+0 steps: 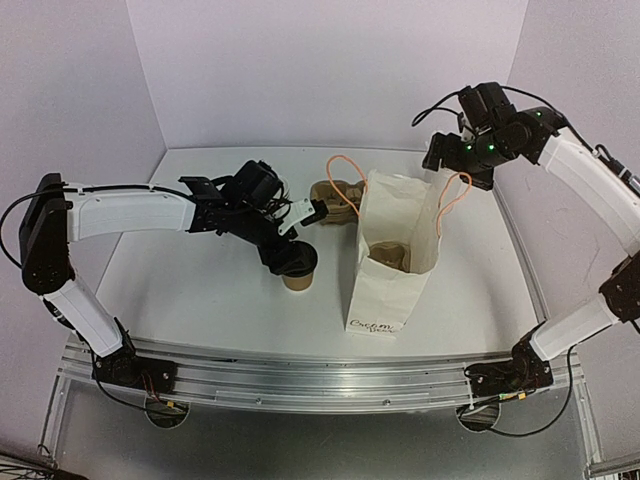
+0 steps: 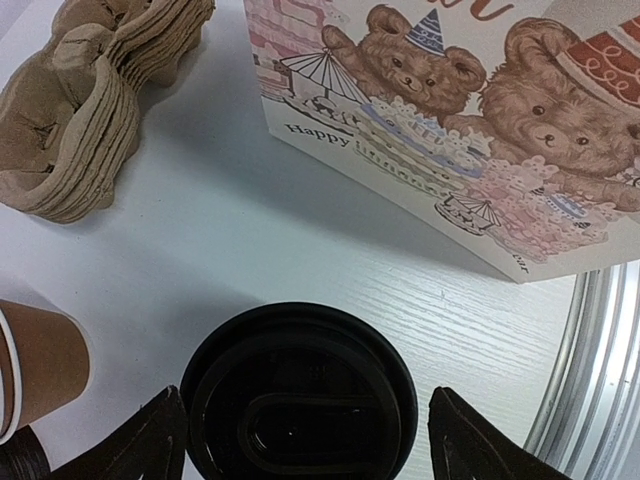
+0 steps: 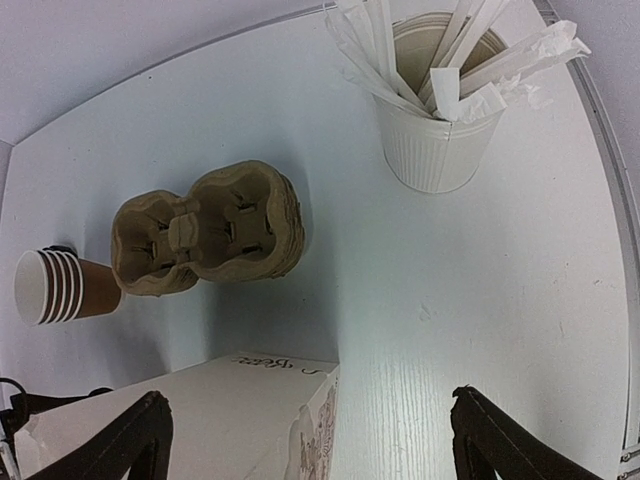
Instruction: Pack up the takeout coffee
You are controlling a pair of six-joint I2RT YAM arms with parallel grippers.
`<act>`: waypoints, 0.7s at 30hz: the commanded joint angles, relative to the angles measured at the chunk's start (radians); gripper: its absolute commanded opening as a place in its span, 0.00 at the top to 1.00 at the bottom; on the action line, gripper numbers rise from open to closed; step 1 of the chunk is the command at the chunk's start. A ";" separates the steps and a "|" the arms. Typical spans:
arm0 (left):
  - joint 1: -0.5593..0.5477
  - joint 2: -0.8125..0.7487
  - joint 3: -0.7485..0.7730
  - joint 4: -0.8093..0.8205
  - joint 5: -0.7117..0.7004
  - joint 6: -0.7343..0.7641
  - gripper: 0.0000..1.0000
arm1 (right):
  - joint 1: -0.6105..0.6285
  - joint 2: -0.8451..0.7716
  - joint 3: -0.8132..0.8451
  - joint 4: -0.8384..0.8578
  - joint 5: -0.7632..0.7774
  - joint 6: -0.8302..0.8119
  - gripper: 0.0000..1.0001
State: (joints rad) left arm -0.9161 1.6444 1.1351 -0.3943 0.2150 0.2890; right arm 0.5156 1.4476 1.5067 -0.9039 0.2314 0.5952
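Observation:
The takeout coffee is a brown paper cup (image 1: 298, 282) with a round black lid (image 2: 298, 395), standing on the table left of the white paper bag (image 1: 385, 290). My left gripper (image 1: 290, 258) is right above it. In the left wrist view the left gripper (image 2: 306, 395) is open, with a finger on each side of the lid and a gap on the right side. My right gripper (image 1: 455, 160) is open and empty, raised above the far right of the bag. In the right wrist view the right gripper (image 3: 307, 395) looks down past the bag's top edge (image 3: 200, 420).
The bag stands open with orange handles and a brown carrier (image 1: 385, 255) inside. A stack of pulp carriers (image 1: 335, 195) lies behind it. A stack of lidless brown cups (image 3: 60, 285) lies beside the carriers. A white cup of wrapped stirrers (image 3: 435, 140) stands far right. A metal rail (image 1: 320, 375) runs along the near edge.

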 commanded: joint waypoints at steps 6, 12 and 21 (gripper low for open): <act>-0.001 0.008 0.002 0.006 0.002 0.013 0.24 | -0.002 -0.048 -0.015 0.003 -0.012 0.022 0.08; -0.001 0.000 -0.027 0.004 0.008 0.000 0.22 | -0.002 -0.038 -0.002 0.002 -0.019 0.010 0.08; -0.001 0.017 -0.033 0.021 -0.003 0.027 0.22 | -0.003 -0.035 -0.007 0.003 -0.028 0.010 0.09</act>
State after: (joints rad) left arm -0.9161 1.6444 1.1156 -0.3675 0.2062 0.2976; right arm 0.5156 1.4246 1.4956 -0.9032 0.2122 0.6029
